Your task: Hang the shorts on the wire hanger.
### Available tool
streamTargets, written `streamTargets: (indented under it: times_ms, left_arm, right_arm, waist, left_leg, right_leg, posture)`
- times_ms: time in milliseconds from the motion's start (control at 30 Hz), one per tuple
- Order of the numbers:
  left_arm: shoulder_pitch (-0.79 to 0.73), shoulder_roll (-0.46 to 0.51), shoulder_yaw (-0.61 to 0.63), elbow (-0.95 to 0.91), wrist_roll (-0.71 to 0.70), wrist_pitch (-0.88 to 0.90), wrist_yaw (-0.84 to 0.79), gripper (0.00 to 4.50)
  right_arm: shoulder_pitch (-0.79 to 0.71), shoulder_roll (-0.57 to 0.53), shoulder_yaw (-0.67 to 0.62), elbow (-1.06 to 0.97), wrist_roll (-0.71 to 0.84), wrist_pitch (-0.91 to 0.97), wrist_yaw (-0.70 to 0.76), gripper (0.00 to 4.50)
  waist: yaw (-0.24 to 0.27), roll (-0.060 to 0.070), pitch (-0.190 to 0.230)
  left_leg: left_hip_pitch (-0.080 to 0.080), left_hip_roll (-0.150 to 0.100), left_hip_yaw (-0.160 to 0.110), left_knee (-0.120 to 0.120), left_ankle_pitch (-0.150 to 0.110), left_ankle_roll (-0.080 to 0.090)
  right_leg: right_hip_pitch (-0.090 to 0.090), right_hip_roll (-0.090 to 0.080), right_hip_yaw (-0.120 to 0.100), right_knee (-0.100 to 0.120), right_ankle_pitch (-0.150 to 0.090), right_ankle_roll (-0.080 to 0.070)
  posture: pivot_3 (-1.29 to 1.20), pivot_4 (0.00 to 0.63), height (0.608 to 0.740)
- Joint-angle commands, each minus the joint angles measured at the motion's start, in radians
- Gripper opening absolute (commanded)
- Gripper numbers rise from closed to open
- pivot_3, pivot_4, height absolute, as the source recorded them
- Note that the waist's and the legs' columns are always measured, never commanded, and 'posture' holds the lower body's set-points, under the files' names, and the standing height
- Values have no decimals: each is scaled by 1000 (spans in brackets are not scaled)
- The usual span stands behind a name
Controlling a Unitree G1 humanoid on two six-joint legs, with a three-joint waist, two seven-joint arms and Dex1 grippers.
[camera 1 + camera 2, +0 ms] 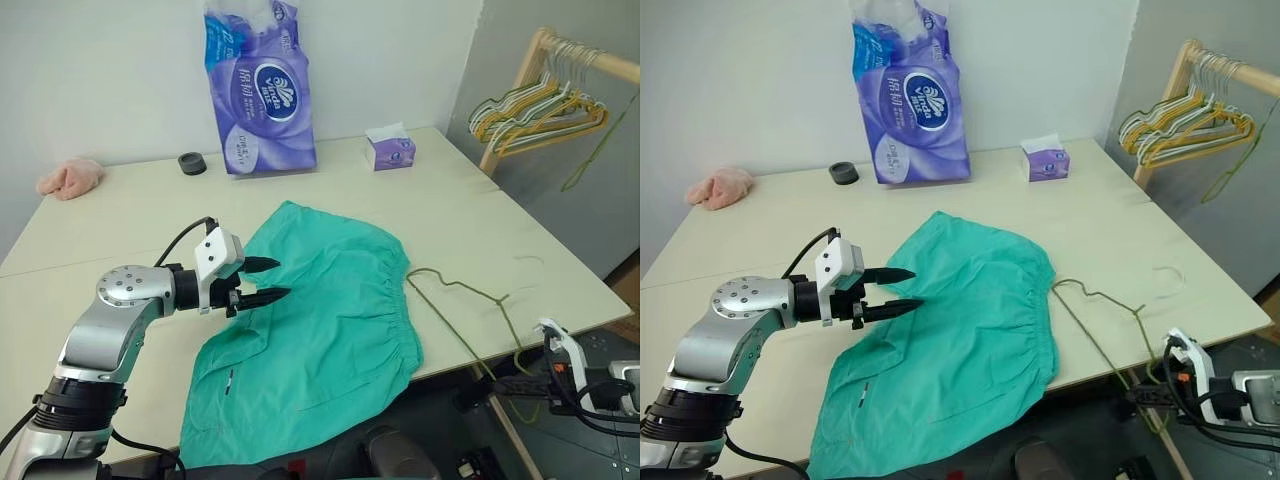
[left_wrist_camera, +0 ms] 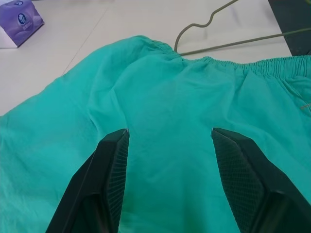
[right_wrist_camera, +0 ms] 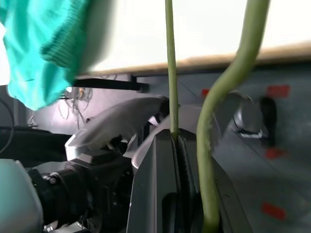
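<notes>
So the shorts (image 1: 315, 330) are spread flat on the table (image 1: 130, 215), waistband toward 3 o'clock and the legs trailing toward 7, one leg edge drooping over the near rim. Laid out like that, the fabric is easy to pinch anywhere.

The wire hanger (image 1: 462, 322) lies just past the waistband at 3 o'clock, one end touching or nearly touching the elastic, its far end running off the near table edge toward 5. That's where the right gripper (image 1: 1152, 393) has it: the wrist view shows the jaws clenched on the thin green wire, which sits in the seam between the two fingers. Holding it by that end keeps the rest of the wire free to slide into the waistband, I'd guess.

The left gripper (image 1: 268, 280) hovers over the middle of the shorts at about 9 o'clock, fingers spread and empty, aimed at the waistband. The tips don't touch the cloth. Looks staged to grab fabric and feed it onto the wire.
</notes>
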Motion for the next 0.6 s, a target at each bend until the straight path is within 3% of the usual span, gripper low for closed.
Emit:
streamTargets:
  times_ms: [33,400,600]
  left_arm:
    - [-21,0,6,-2,4,-22,4,2834]
    - [-23,6,41,42,23,-46,42,2834]
    - [-61,-7,47,93,31,-70,82,2834]
  right_arm:
    - [-34,5,3,-41,42,6,-9,0]
    - [-96,-23,34,-54,84,5,1,0]
    - [-154,38,113,-38,75,6,-47,0]
  waist:
    - [1,0,0]
    - [2,0,0]
    - [2,0,0]
  left_leg:
    - [0,0,0,0,0,0]
    - [0,0,0,0,0,0]
    - [-1,0,0,0,0,0]
  right_leg:
    - [0,0,0,0,0,0]
    - [0,0,0,0,0,0]
    - [-1,0,0,0,0,0]
  posture:
    - [-354,46,740]
    - [-337,39,740]
    - [-338,41,740]
